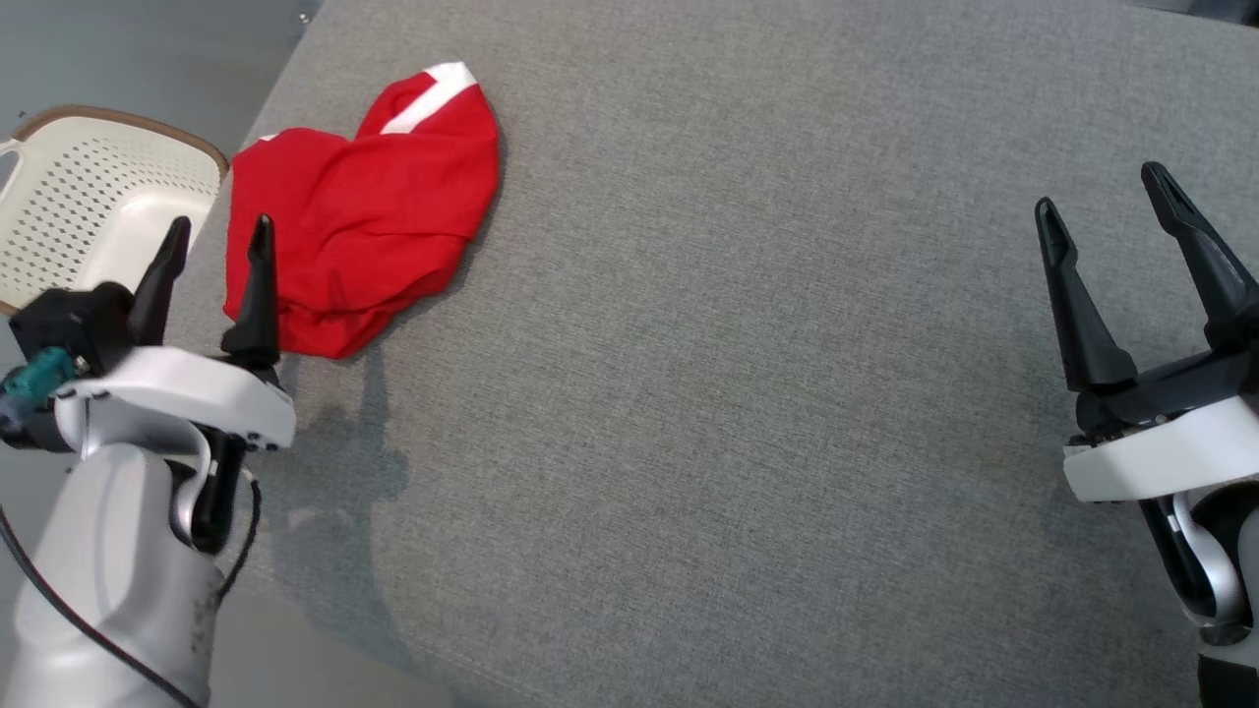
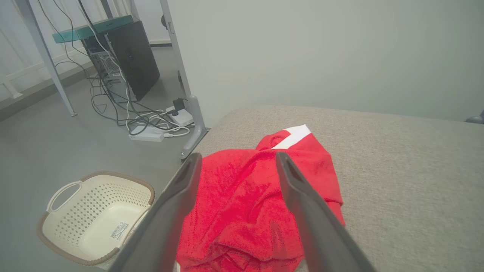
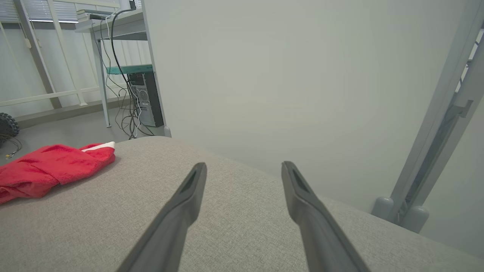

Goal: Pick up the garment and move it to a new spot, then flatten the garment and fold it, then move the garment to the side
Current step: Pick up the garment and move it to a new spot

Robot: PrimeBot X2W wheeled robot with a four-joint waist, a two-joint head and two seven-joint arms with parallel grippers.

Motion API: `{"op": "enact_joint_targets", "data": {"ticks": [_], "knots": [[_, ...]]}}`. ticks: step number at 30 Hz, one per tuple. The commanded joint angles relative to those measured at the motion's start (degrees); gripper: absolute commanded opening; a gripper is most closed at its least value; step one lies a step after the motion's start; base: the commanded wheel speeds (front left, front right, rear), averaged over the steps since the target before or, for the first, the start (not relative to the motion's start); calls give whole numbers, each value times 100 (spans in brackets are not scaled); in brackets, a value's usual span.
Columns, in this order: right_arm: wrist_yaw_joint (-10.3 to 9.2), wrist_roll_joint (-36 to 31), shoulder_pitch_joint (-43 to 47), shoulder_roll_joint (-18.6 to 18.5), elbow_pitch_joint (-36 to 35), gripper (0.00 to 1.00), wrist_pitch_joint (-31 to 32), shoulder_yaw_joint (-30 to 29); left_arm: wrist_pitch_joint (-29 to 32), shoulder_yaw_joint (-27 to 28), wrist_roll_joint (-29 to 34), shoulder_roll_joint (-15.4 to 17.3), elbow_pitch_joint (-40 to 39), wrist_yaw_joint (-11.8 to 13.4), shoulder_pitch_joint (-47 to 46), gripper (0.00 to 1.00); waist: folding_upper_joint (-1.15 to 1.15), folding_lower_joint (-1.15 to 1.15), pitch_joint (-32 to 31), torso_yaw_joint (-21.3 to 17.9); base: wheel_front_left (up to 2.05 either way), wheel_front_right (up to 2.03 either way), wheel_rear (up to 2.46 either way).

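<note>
Garment (image 1: 364, 216): red with a white band, bunched in a heap near the far left corner of the grey desk (image 1: 738, 393), close to its left edge. Not yet lifted, spread or folded. Looks like the very start, with the pick-up, the move to a new spot, the flattening, the fold and the set-aside all left to do.

Left gripper (image 1: 221, 224): jaws wide, empty, poised at the near left side of the heap, fingers aimed across it. Cannot tell whether touching.

Right gripper (image 1: 1099, 187): jaws wide too, empty, well apart from the cloth, over the right side of the desk.

Plenty of bare desk from the middle to the right for laying out. Left edge close by, with a pale basket (image 1: 108, 197) on the floor just beside it. Calls for care against dragging cloth over that side.
</note>
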Motion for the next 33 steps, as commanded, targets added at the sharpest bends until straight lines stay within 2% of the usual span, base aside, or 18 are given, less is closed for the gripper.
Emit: {"op": "enact_joint_targets", "data": {"ticks": [1, 3, 10, 17, 23, 24, 26, 27, 28, 33], "knots": [[1, 1, -116, 2, -159, 100, 95, -7, 265, -38, -232, 188, 359, -43, -421, 100, 0, 0, 198, -166, 0, 0, 0], [1, -31, -145, -36, -277, 100, 188, 20, 629, -131, -466, 348, 753, -58, -786, 100, 0, 0, 284, -230, 0, 0, 0], [1, -51, -240, -63, -543, 100, 345, -10, 1767, -1098, -1400, 895, 1534, -56, -1628, 100, 0, 0, 547, -426, 0, 0, 0], [1, -77, -255, -27, -636, 100, 363, 0, 2258, -1813, -2085, 1241, 1974, -57, -2064, 100, 0, 0, 755, -590, 0, 0, 0], [1, -59, -215, 87, -605, 100, 325, 153, 2574, -2332, -2602, 1332, 2173, -59, -2196, 100, 0, 0, 817, -695, 0, 0, 0], [1, -69, -218, 89, -593, 100, 321, 175, 2596, -2402, -2689, 1353, 2205, -58, -2199, 84, 0, 0, 823, -708, 0, 0, 0], [1, -78, -230, 90, -568, 100, 310, 213, 2647, -2531, -2830, 1376, 2271, -58, -2218, 38, 0, 0, 825, -733, 0, 0, 0], [1, -80, -231, 88, -556, 100, 299, 222, 2654, -2591, -2893, 1391, 2291, -58, -2240, 6, 0, 0, 822, -742, 0, 0, 0], [1, -81, -231, 85, -540, 100, 290, 225, 2638, -2645, -2954, 1409, 2310, -58, -2261, 0, 0, 0, 814, -749, 0, 0, 0], [1, -85, -228, 106, -474, 100, 260, 199, 2373, -2855, -3177, 1503, 2357, -58, -2322, 0, 0, 0, 746, -754, 0, 0, 0]]}}
